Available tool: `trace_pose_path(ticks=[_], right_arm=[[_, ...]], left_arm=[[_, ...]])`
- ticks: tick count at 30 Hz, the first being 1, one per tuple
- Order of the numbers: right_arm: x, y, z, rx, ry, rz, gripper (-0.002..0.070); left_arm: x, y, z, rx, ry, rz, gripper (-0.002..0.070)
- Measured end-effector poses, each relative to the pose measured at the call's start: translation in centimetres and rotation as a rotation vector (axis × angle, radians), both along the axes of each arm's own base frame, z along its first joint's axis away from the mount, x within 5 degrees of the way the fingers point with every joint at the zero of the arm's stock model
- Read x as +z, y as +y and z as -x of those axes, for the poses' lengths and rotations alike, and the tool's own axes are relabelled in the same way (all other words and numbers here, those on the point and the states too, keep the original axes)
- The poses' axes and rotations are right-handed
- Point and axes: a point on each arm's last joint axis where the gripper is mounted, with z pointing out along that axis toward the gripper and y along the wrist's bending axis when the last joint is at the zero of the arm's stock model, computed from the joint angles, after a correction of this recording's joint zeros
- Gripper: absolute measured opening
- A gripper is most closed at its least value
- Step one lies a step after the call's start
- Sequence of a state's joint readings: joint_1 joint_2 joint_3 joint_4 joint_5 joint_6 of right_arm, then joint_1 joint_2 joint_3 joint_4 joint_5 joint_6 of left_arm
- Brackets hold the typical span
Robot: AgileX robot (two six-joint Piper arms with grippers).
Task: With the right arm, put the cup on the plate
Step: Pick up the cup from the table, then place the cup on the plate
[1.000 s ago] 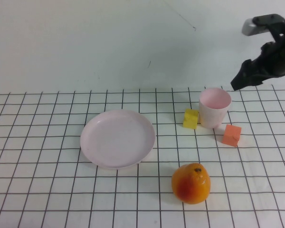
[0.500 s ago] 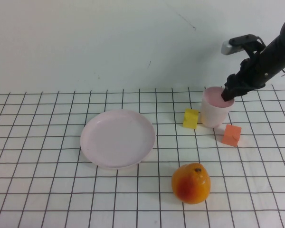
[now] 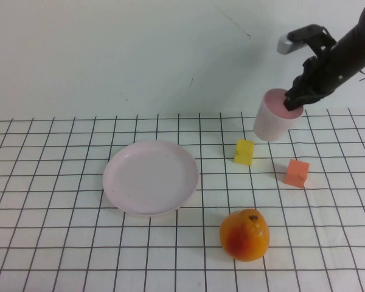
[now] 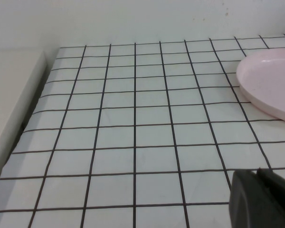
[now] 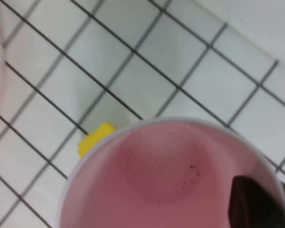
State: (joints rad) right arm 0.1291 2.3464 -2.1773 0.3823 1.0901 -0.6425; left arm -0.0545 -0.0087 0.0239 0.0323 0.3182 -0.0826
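The pale pink cup (image 3: 272,118) hangs tilted above the table at the back right, lifted off the grid. My right gripper (image 3: 294,100) is shut on its rim, one finger inside the cup and one outside. In the right wrist view the cup's pinker inside (image 5: 166,180) fills most of the frame's lower half, with a dark finger (image 5: 254,204) inside the rim. The pale pink plate (image 3: 151,177) lies left of centre, apart from the cup; its edge shows in the left wrist view (image 4: 270,85). My left gripper (image 4: 263,199) is raised, outside the high view, away from the plate.
A yellow block (image 3: 244,152) and an orange block (image 3: 297,173) lie on the grid below the lifted cup. An orange fruit (image 3: 244,235) sits at the front, right of the plate. The table's left edge (image 4: 19,123) shows in the left wrist view.
My right gripper came down to the cup, closed on its rim and lifted it up off the table, tilting it. The blocks, fruit and plate stayed put.
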Motion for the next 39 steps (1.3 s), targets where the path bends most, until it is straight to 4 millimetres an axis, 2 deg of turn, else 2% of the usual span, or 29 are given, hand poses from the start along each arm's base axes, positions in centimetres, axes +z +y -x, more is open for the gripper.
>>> trace_pose_path(ticks=[3,7,11,14,17,21,25,32,34,39], right_arm=[[2.5,2.2,0.7,0.065,-0.063,-0.023,0.0022],[3.4,8.1,2.5,0.208,-0.103,-0.075,0.0022],[2.7,14.0,4.6,0.357,-0.131,-0.079,0.0022],[2.0,17.4,5.9,0.44,-0.163,-0.081,0.0022],[1.1,19.7,6.8,0.486,-0.188,-0.078,0.0022],[-0.4,21.0,7.1,0.508,-0.193,-0.049,0.0022],[-1.9,21.1,7.0,0.522,-0.179,-0.008,0.0022],[-2.4,20.9,6.8,0.503,-0.169,0.02,0.0042],[-2.5,20.9,6.8,0.498,-0.165,0.019,0.0085],[-2.3,21.2,6.9,0.484,-0.156,-0.021,0.0302]], left_arm=[[0.0,0.0,0.0,0.0,0.0,0.0,-0.0003],[0.0,0.0,0.0,0.0,0.0,0.0,-0.0003],[0.0,0.0,0.0,0.0,0.0,0.0,-0.0003],[0.0,0.0,0.0,0.0,0.0,0.0,-0.0003],[0.0,0.0,0.0,0.0,0.0,0.0,-0.0003],[0.0,0.0,0.0,0.0,0.0,0.0,-0.0003],[0.0,0.0,0.0,0.0,0.0,0.0,-0.0003],[0.0,0.0,0.0,0.0,0.0,0.0,-0.0003],[0.0,0.0,0.0,0.0,0.0,0.0,-0.0003],[0.0,0.0,0.0,0.0,0.0,0.0,-0.0003]])
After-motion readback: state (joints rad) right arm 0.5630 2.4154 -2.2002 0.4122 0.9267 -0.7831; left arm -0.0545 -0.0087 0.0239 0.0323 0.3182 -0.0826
